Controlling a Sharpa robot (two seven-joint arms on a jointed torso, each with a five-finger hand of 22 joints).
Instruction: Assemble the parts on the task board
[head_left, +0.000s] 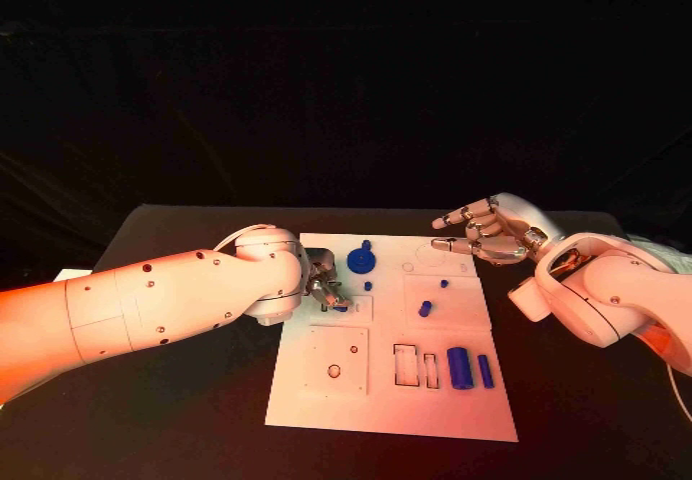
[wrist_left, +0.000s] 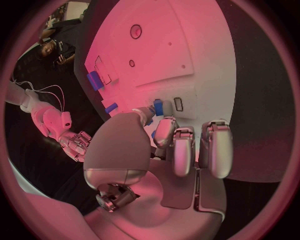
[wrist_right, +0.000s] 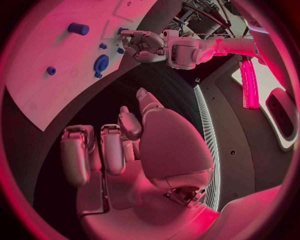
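The white task board (head_left: 335, 400) lies in the middle of the black table. My left hand (head_left: 320, 283) hangs over the board's left edge and pinches a small blue block (wrist_left: 159, 107) between thumb and finger, right beside a narrow slot (wrist_left: 178, 104). My right hand (head_left: 488, 235) hovers above the board's far right corner, its fingers apart and holding nothing. Loose on the board are a round blue disc (head_left: 361, 262), a short blue peg (head_left: 426, 308), a thick blue cylinder (head_left: 459, 367) and a thin blue bar (head_left: 486, 370).
Two rectangular cut-outs (head_left: 407, 365) and a square plate with two round holes (head_left: 335, 370) mark the board's near half. Black tabletop (head_left: 173, 410) surrounds the board on all sides. From the right wrist, the left hand (wrist_right: 147, 45) appears beyond the disc (wrist_right: 100, 63).
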